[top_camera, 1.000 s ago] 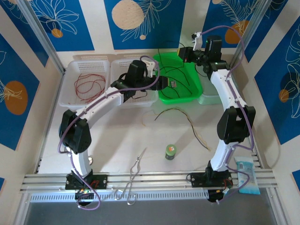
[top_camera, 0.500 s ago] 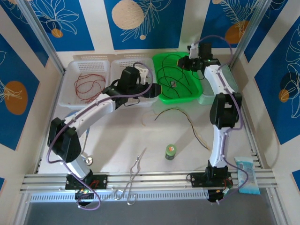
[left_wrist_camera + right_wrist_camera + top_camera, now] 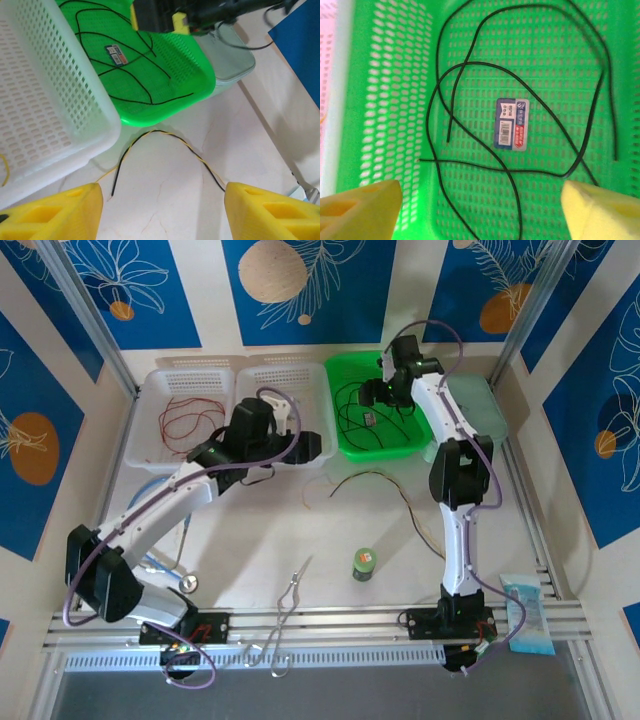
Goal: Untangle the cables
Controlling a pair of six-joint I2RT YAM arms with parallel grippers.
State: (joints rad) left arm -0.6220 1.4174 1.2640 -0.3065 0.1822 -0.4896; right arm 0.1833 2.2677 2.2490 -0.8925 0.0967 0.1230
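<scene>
Nearest, on the bench (image 3: 250,530): metal tongs (image 3: 292,592) and a small green jar (image 3: 364,563), both well apart from the work.

Further in, loose on the bare bench: one tan and one black cable (image 3: 372,474), twined together, bent in an open arch just near of the green basket (image 3: 385,450), one end close to the middle white basket (image 3: 55,100).

Over that arch, the left gripper (image 3: 162,212): fingers wide apart, nothing between them, clear of the cables.

Far left, in the left white basket (image 3: 160,380): red cables (image 3: 190,420), coiled loosely.

Far right, inside the green basket: black cables (image 3: 466,63), looped across each other around a sticker (image 3: 511,124). Above them, the right gripper (image 3: 480,215): fingers spread, empty.

Sorting seemingly well along, with the bench strands not yet binned.

Risks from here, as a judgement:
- Closing just beside so fine a strand and coming up empty.
- Nipping the white basket's rim along with the nearby cable end, tipping or dragging the basket.
- Lifting by one end and sweeping the limp tail toward the jar.
- In the green basket, pinching at a crossing, taking two strands at once and drawing the loops into a knot.
</scene>
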